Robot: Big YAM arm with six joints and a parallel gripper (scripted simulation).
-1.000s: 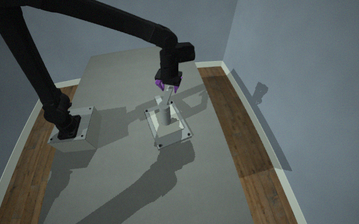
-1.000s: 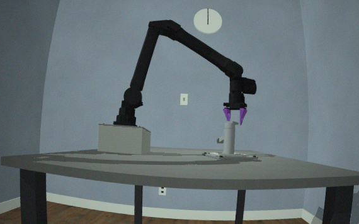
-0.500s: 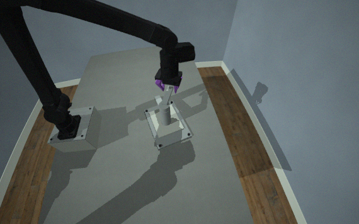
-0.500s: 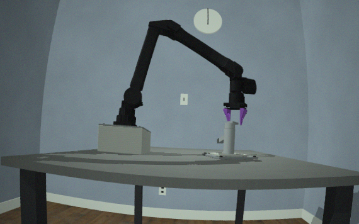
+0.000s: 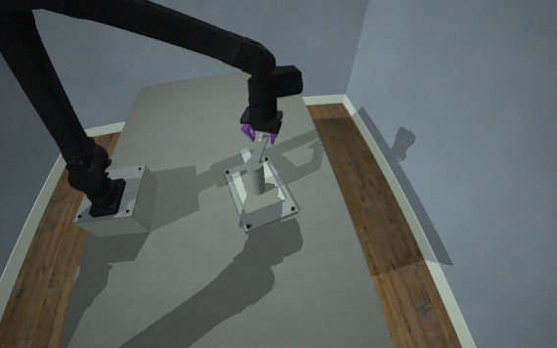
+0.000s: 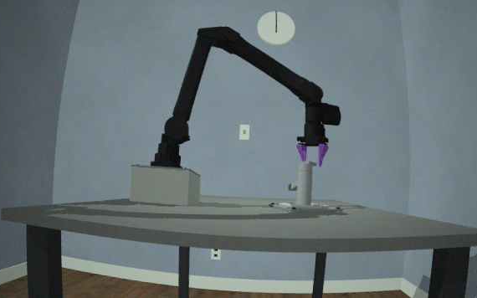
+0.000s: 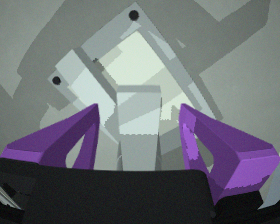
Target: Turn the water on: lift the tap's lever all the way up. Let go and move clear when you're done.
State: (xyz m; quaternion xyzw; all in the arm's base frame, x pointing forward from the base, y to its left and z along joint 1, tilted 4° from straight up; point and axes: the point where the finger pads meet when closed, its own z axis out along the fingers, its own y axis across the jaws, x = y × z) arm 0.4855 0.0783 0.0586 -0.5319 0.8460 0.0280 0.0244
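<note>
The tap (image 5: 255, 180) is a grey upright cylinder on a square white base plate (image 5: 263, 197) in the middle of the table. Its lever (image 5: 261, 148) slants up from the top of the cylinder toward my gripper (image 5: 261, 135). The purple fingers are open and straddle the lever's end. In the wrist view the lever (image 7: 139, 125) lies between the two fingers of the gripper (image 7: 139, 141) with a gap on each side. In the side view the gripper (image 6: 312, 158) hangs just above the tap (image 6: 305, 184), whose small spout (image 6: 293, 187) points left.
The arm's grey base box (image 5: 118, 200) stands on the table left of the tap and also shows in the side view (image 6: 164, 184). The table's right edge (image 5: 341, 186) runs close to the tap, with wooden floor and a wall beyond.
</note>
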